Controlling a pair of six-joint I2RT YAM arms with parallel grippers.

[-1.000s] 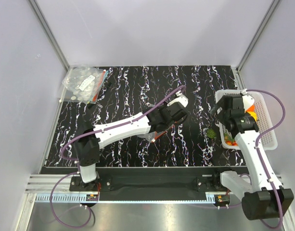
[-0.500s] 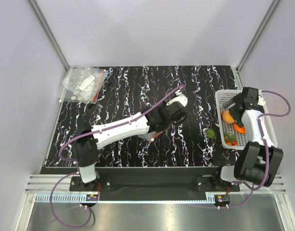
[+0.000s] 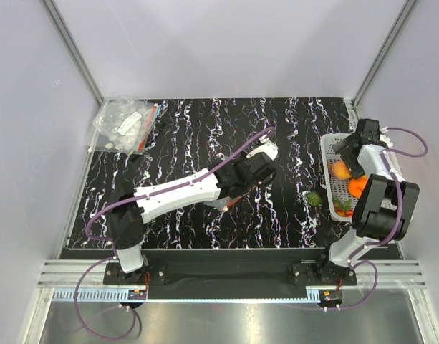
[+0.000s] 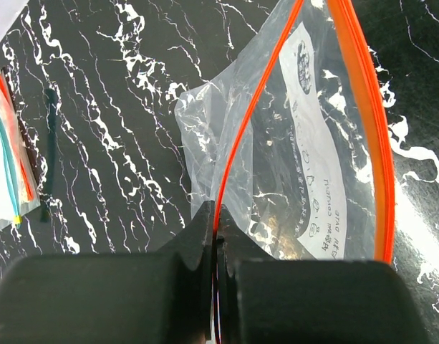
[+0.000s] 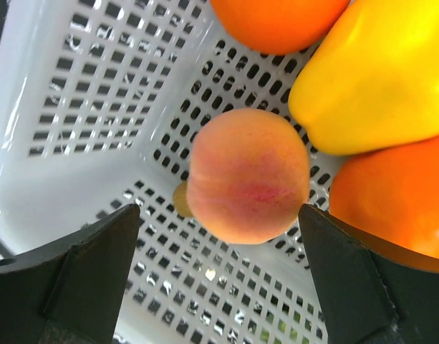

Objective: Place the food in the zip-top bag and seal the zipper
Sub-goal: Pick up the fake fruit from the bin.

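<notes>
Near the middle of the black, white-veined surface (image 3: 190,143), the left pincer (image 4: 218,231) was shut tight on the orange zipper (image 4: 251,129) of the clear bag (image 4: 276,186). The bag's mouth gaped open and its white label (image 4: 316,165) faced the wrist camera. At the right edge, the right pincer (image 5: 219,209) hung inside the white basket (image 5: 76,93), its fingers spread wide on either side of a peach (image 5: 248,175) and gripping nothing. Beside the peach lay a yellow fruit (image 5: 377,79) and two oranges (image 5: 276,21), all in the basket. A small green piece (image 3: 314,198) sat on the surface just beside the basket. A pile of clear bags (image 3: 126,123) lay in the far left corner, well apart from both arms.
</notes>
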